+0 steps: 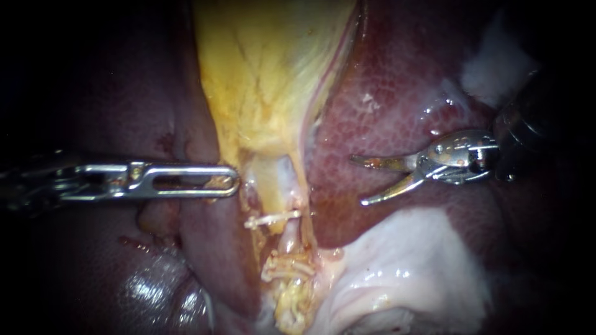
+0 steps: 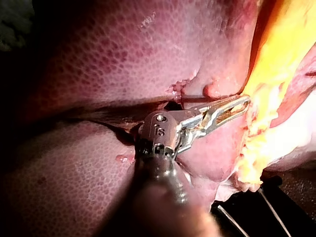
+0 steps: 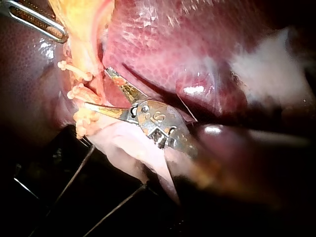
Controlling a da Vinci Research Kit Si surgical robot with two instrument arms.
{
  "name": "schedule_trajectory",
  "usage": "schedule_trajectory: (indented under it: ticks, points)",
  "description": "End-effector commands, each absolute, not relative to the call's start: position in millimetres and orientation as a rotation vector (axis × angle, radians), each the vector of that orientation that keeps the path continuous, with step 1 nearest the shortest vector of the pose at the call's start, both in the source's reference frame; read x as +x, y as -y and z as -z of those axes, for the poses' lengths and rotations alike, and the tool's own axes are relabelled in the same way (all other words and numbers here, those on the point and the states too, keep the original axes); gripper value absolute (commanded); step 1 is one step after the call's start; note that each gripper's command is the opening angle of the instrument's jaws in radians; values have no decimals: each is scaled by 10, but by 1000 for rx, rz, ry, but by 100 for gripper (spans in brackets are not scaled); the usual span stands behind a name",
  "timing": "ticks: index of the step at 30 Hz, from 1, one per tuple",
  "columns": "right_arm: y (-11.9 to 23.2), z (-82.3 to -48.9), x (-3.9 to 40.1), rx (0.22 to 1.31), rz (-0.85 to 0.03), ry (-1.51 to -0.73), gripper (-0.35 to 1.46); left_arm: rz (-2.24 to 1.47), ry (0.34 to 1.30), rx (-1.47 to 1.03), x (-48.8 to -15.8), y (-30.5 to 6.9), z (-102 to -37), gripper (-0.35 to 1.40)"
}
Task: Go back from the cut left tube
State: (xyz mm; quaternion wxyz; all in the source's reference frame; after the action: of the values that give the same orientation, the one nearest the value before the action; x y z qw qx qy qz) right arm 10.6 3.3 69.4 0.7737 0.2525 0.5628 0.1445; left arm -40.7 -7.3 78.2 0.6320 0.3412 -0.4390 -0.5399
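The endoscope camera sits very near the tissue and looks straight at the gallbladder (image 1: 267, 80), in the upper middle of its frame. Each wrist camera rides behind its own left instrument (image 2: 232, 106) or right instrument (image 3: 96, 88) and looks along it. All three see the gallbladder.

You're looking at the liver (image 1: 397, 111) filling most of the endoscope view, dark red and mottled, with wet spots glinting on it. The yellow gallbladder (image 1: 267, 74) is hanging down the middle and narrowing toward its lower end. Pale white tissue (image 1: 410, 260) is sitting lower right, touching the liver's edge. In both wrist views a dark surface (image 3: 39, 197) is showing past the tissue, with thin wires (image 3: 71, 178) running across it.
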Motion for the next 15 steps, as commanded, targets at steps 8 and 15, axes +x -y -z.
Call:
schedule_trajectory:
  ticks: [8,15]
  points:
    - [-33,-693,104,548,-312,-1220,143,1232,1002,785,-412,74,-782,-35]
    - [-33,-692,105,548,-312,-1220,143,1231,1002,786,-410,75,-781,-35]
